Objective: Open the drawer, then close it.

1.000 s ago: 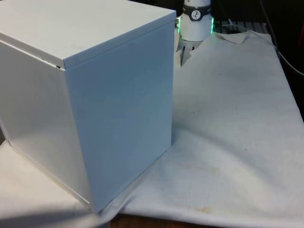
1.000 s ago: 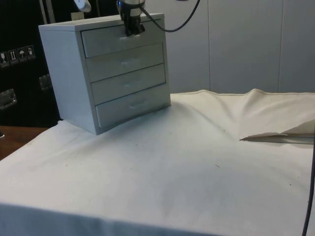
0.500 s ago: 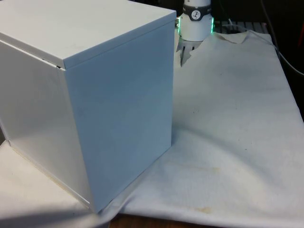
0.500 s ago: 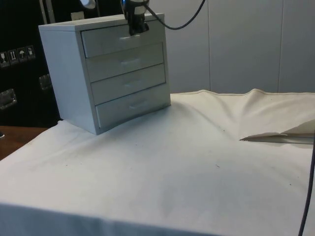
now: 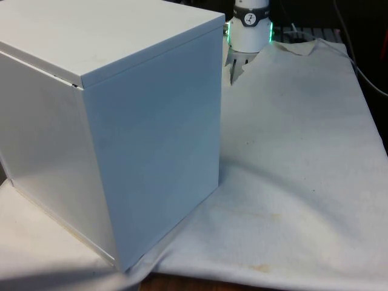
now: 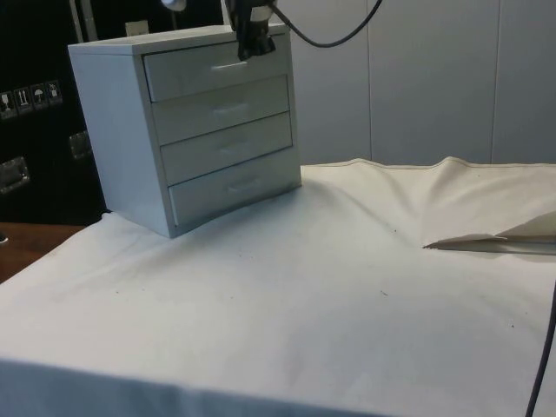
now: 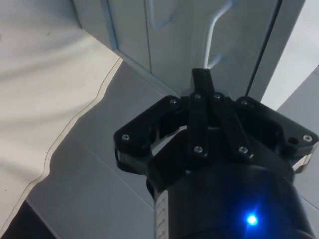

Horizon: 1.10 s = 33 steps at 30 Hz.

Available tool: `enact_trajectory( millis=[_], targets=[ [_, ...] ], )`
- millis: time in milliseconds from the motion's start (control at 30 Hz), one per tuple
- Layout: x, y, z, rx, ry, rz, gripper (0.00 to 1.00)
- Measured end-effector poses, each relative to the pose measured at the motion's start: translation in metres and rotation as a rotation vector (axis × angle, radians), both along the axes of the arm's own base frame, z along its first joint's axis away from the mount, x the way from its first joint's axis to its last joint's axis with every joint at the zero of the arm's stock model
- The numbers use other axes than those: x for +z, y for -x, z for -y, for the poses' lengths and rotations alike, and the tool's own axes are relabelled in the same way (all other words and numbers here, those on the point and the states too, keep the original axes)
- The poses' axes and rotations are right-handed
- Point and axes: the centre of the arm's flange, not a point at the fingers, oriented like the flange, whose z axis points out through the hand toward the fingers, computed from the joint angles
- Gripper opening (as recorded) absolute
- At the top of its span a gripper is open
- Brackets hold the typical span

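Apparently pressed together, the end effector (image 6: 252, 48) hangs over the white cloth (image 6: 304, 295) before a light grey chest of drawers.

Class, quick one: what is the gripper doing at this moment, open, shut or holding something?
Gripper: fingers pressed together, shut, holding nothing, just off the top drawer's handle of the chest of drawers.
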Motion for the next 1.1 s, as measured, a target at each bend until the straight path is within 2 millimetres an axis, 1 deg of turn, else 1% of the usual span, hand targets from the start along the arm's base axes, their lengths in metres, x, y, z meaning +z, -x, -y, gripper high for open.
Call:
enact_trajectory(
  millis=[433, 567, 867, 1100],
  targets=[
    [0.006, 0.024, -0.013, -0.002, -0.017, 0.016, 0.0],
    [0.007, 0.027, -0.015, -0.001, -0.019, 0.02, 0.0],
    [0.01, 0.045, -0.024, 0.001, -0.029, 0.036, 0.0],
    [0.013, 0.054, -0.028, 0.002, -0.035, 0.043, 0.0]
  ],
)
